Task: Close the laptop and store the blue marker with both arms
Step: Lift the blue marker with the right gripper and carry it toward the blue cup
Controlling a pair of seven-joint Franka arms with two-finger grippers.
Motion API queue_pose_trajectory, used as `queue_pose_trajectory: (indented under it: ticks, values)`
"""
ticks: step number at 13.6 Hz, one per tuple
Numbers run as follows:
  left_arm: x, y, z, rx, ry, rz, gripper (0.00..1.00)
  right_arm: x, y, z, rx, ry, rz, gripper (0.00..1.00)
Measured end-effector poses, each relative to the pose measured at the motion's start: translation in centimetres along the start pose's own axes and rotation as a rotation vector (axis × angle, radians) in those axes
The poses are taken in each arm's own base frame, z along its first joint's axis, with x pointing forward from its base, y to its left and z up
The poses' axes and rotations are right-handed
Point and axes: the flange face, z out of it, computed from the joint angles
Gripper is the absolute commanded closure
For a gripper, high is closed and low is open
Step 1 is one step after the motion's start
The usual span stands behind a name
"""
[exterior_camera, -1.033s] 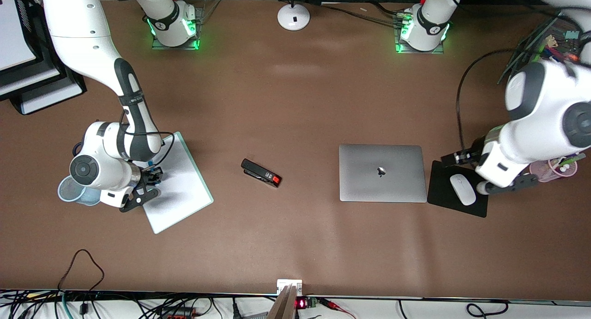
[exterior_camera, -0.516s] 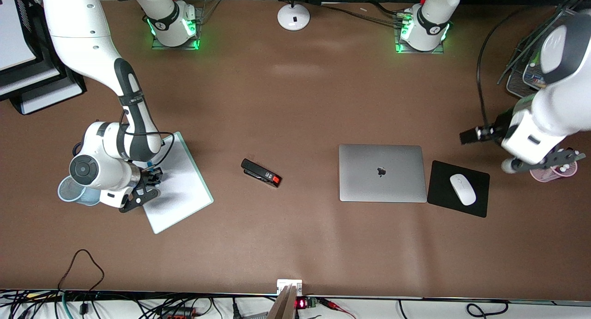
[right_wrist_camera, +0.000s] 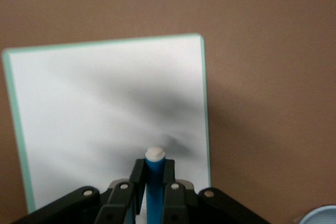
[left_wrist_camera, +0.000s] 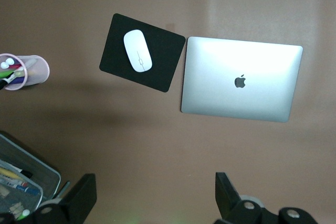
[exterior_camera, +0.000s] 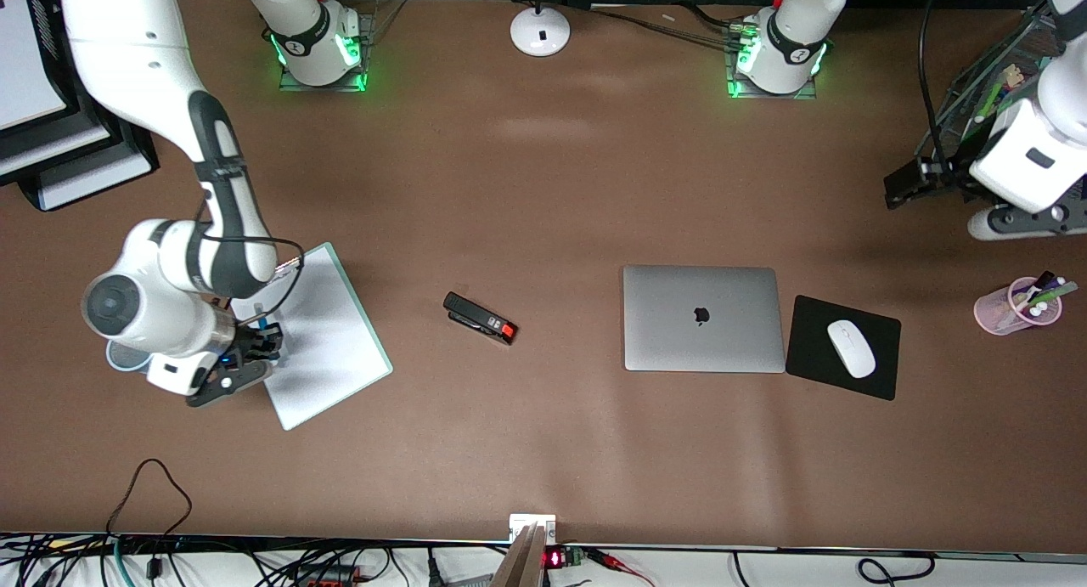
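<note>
Brown table [exterior_camera: 543, 188] under my rig: laptop [exterior_camera: 703, 318] lies shut beside the mouse pad [exterior_camera: 841, 347]. My right gripper [exterior_camera: 255, 349] is clenched on the marker [right_wrist_camera: 154, 182] over the whiteboard [exterior_camera: 327, 341]. My left gripper [left_wrist_camera: 155, 203] hangs released over bare table.

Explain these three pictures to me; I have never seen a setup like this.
Two white robot arms stand at a brown table. The wide picture looks down from a high camera facing them; each of the others comes from a camera on one arm's wrist.

On the table lie a closed laptop, a mouse on a black pad, a stapler, a white board, a pink pen cup and a blue cup.

The right gripper, over the board's edge, is shut on the blue marker. The left gripper, open and empty, hangs over the table's end near a wire tray.
</note>
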Motion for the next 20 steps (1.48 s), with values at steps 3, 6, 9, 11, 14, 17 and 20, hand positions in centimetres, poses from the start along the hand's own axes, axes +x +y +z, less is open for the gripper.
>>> queue_pose_trajectory:
  ticks: [3, 6, 9, 11, 14, 17, 20]
  values:
    - [-1.6, 0.1, -0.7, 0.011, 0.01, 0.001, 0.0, 0.2, 0.5, -5.3, -0.008, 0.073, -0.055, 1.0]
    - [-2.5, 0.6, -0.9, 0.018, 0.014, 0.009, 0.0, -0.7, 1.5, -10.3, -0.015, 0.116, -0.131, 1.0]
    - [-3.0, 0.9, -1.2, 0.022, 0.019, 0.015, 0.0, -1.8, 2.9, -14.1, -0.037, 0.154, -0.241, 1.0]
    - [-3.1, 1.1, -1.3, 0.022, 0.022, 0.018, 0.0, -2.9, 4.6, -15.3, -0.022, 0.195, -0.309, 1.0]
    - [-2.9, 1.2, -1.3, 0.013, 0.043, 0.02, 0.0, -5.5, 8.4, -15.3, 0.03, 0.253, -0.384, 1.0]
    - [-2.6, 1.4, -1.4, 0.004, 0.061, 0.022, 0.0, -8.2, 11.7, -15.2, 0.073, 0.319, -0.467, 1.0]
    - [-2.7, 1.7, -1.7, 0.002, 0.075, 0.038, 0.0, -10.4, 14.3, -15.2, 0.091, 0.423, -0.574, 1.0]
